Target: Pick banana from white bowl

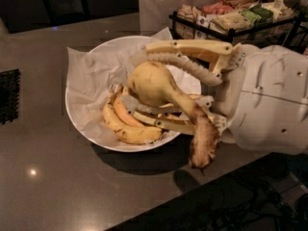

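My gripper [135,81] is shut on the banana [154,83], holding it lifted above the right half of the white bowl [79,121]. One cream finger [187,57] runs over the top of the fruit and the other [159,123] lies beneath it. The banana is yellow and speckled. Its browned end [203,146] hangs down past the bowl's near rim. A cleaner-yellow bunch of bananas [127,129] still lies on the crinkled paper inside the bowl. The white arm housing [269,100] fills the right side.
A black wire basket [231,23] of packaged snacks stands at the back right, close behind the arm. A dark grate [9,96] lies at the left edge. The grey counter's front edge [159,203] runs diagonally across the bottom, with dark floor and cables below it.
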